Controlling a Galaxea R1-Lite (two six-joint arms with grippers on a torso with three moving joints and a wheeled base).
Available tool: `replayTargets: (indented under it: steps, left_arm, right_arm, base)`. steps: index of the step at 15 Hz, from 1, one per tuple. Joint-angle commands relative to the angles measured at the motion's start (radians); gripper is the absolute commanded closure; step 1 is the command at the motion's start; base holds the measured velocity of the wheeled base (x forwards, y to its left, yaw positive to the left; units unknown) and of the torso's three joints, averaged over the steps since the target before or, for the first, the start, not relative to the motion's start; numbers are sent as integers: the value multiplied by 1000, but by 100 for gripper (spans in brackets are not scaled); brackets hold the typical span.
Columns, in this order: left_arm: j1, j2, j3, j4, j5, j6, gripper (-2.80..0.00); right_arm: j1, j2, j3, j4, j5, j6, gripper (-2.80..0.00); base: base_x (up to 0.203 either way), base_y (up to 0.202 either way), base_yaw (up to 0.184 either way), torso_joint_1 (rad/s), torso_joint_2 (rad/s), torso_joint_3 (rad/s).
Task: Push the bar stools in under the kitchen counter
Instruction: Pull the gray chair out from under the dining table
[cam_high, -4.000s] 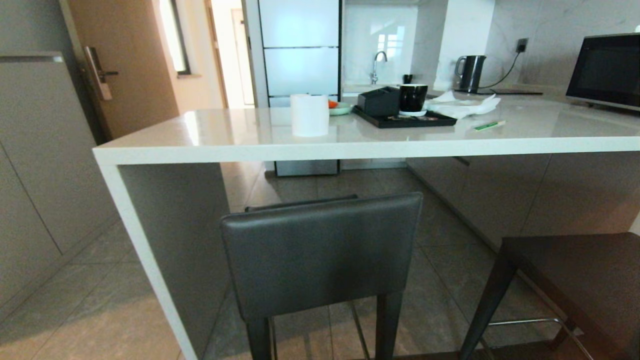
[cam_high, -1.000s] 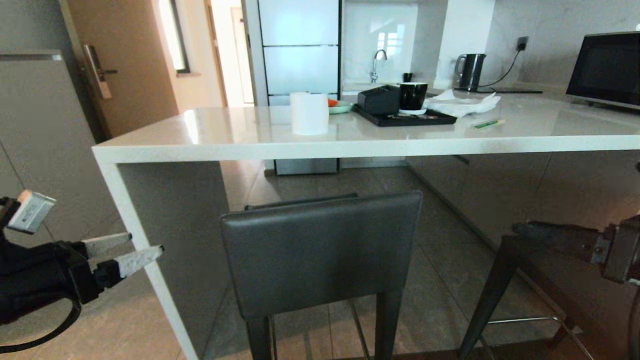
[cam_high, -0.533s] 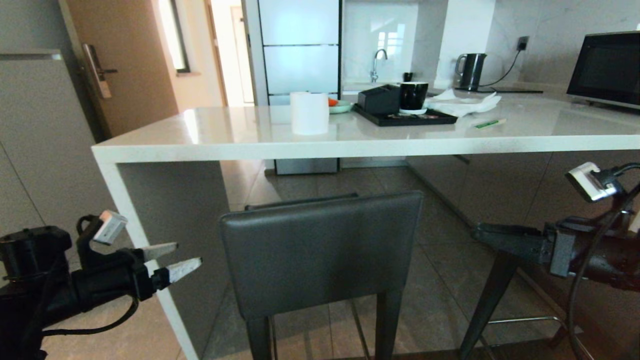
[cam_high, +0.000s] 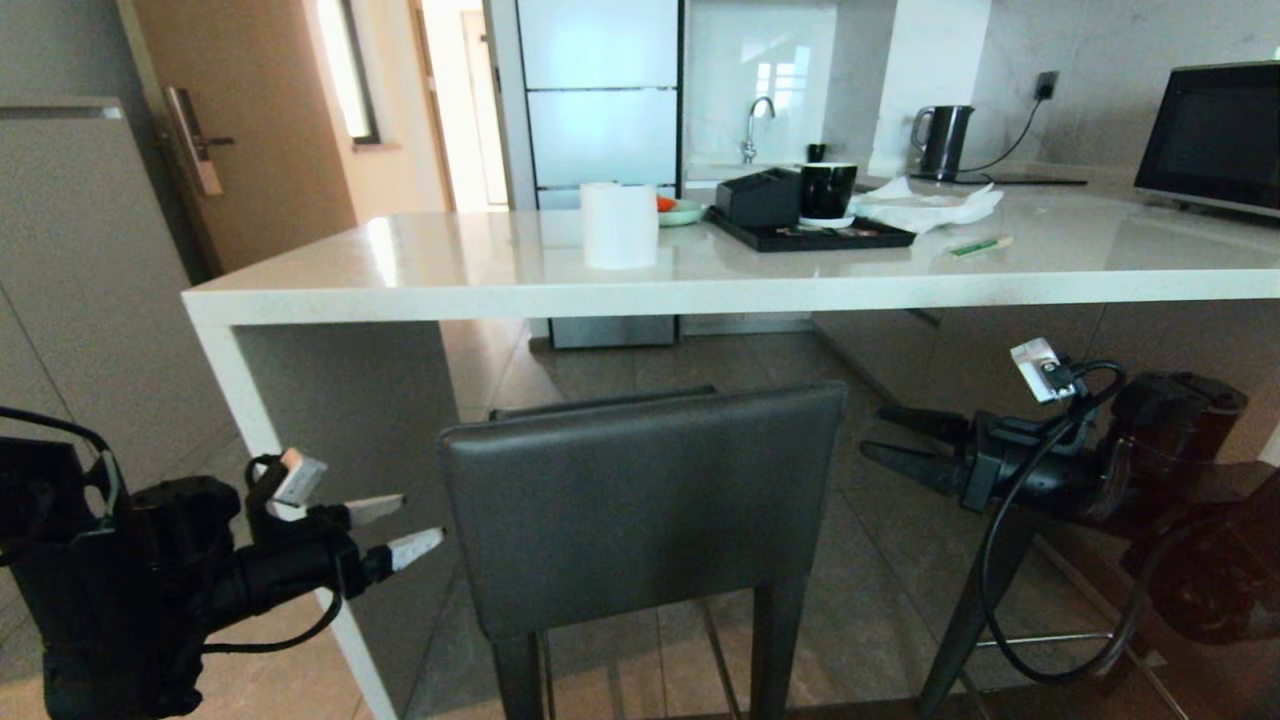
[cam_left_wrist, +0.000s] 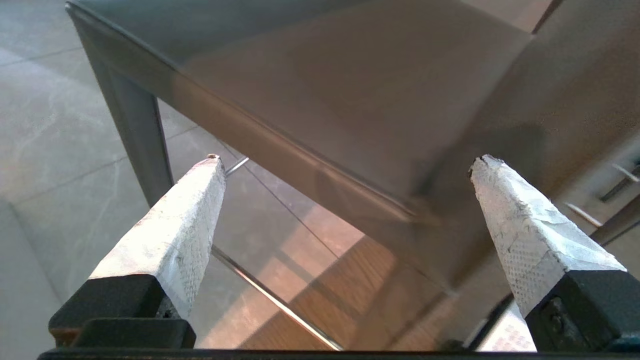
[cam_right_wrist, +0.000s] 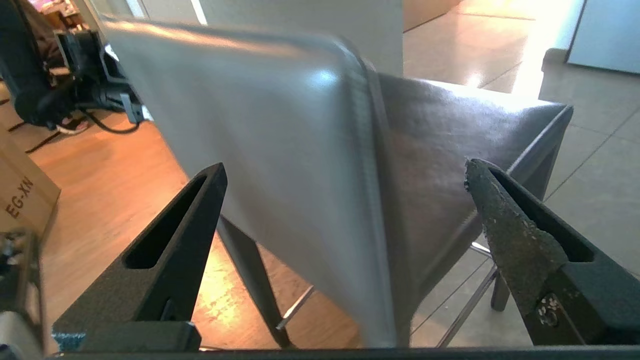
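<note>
Grippers both spread wide: left gripper (cam_high: 385, 530) and right gripper (cam_high: 895, 445) flank the dark grey leather-backed bar stool (cam_high: 640, 505). Best press both backrest edges evenly toward the glossy white counter (cam_high: 700, 290).

Near bar stool (cam_high: 640, 510): legs cut off by head view's bottom edge; second stool (cam_high: 1010, 560) mostly hidden behind right arm; we can't read the blurred backrest edge in wrist views
</note>
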Motion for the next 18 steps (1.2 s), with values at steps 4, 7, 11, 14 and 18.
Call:
replayTargets:
  steps: [4, 7, 11, 14, 18]
  left_arm:
    - [-51, 62, -115, -9, -11, -27, -280]
    - [-73, 96, -186, -9, -6, -44, -280]
    - [-76, 140, -225, -9, -11, -43, -280]
    - [-92, 115, -207, -9, -63, -42, -280]
    - [-160, 72, -204, -9, -86, -51, -280]
  right_arm:
    - [6, 181, -128, -19, 22, -6, -280]
    - [35, 247, -225, -19, 34, -7, -280]
    - [69, 342, -315, -19, 38, -9, -280]
    - [80, 377, -381, -19, 98, -11, -280]
    - [115, 359, -367, -27, 117, -14, -280]
  base:
    - [0, 0, 0, 0, 0, 0]
    - [0, 0, 0, 0, 0, 0]
    - [0, 0, 0, 0, 0, 0]
    - [0, 0, 0, 0, 0, 0]
    - [0, 0, 0, 0, 0, 0]
